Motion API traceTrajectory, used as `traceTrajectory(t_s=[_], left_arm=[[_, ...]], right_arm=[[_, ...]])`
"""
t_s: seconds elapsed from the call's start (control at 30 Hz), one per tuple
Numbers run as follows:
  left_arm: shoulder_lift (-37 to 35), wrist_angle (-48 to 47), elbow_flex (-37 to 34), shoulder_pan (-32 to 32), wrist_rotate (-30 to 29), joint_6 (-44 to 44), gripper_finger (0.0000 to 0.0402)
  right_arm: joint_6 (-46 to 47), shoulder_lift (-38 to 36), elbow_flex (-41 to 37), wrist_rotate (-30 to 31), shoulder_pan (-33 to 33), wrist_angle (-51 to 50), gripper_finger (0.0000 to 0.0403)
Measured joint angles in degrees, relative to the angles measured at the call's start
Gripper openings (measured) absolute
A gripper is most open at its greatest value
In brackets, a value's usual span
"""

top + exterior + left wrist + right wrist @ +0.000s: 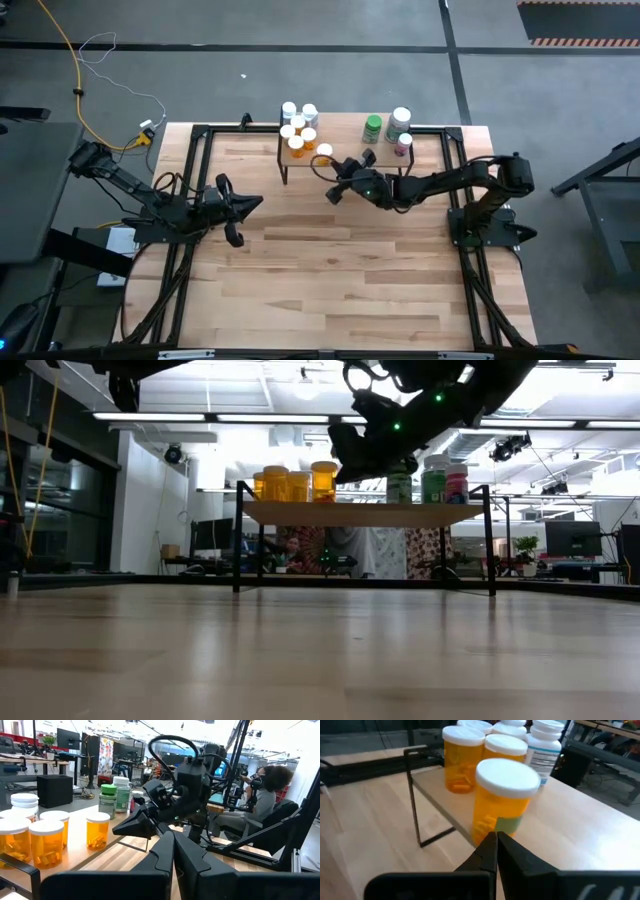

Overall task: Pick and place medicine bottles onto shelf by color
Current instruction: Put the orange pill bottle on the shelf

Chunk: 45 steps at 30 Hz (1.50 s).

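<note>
The small light-wood shelf on thin black legs (345, 152) stands at the far side of the big wooden table (330, 270). The little round medicine bottles sit on it in two groups. At one end are the orange bottles with white caps (292, 484), packed close with a few white bottles (290, 110). At the other end stand the green bottle with a green cap (373, 127), a bigger white bottle (400, 120) and a pinkish one (403, 144). I think they are kept apart like this so each colour has its own spot.

One orange bottle with a white cap (503, 800) stands on the shelf near its front edge, beside the orange group. The right end effector (495, 851) is just in front of it, low and close. Its two dark fingers are pressed together with nothing between them, so the bottle stands by itself.

The left end effector (236, 212) waits over the table, well apart from the shelf. Its fingers are together too, and it holds nothing. No bottles lie on the table, so the sorting looks almost done.
</note>
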Motion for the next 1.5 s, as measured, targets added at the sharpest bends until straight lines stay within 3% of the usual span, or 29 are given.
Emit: traceTrajectory(t_s=[0.17,1.17,1.4,1.5], left_arm=[[0.0,0.0,0.01,0.0,0.0,0.0,0.0],[0.04,-1.31,0.01,0.02,0.02,0.0,0.0],[0.04,-1.71,0.01,0.02,0.02,0.0,0.0],[0.04,-1.76,0.01,0.02,0.0,0.0,0.0]], right_arm=[[0.9,0.0,0.0,-9.35,-1.9,2.95,0.0],[2.09,0.0,0.0,-17.38,-7.48,5.99,0.0],[-1.72,0.0,0.0,-22.62,-7.76,5.66,0.0],[-3.89,-0.33,0.61,-22.67,-7.69,0.77,0.0]])
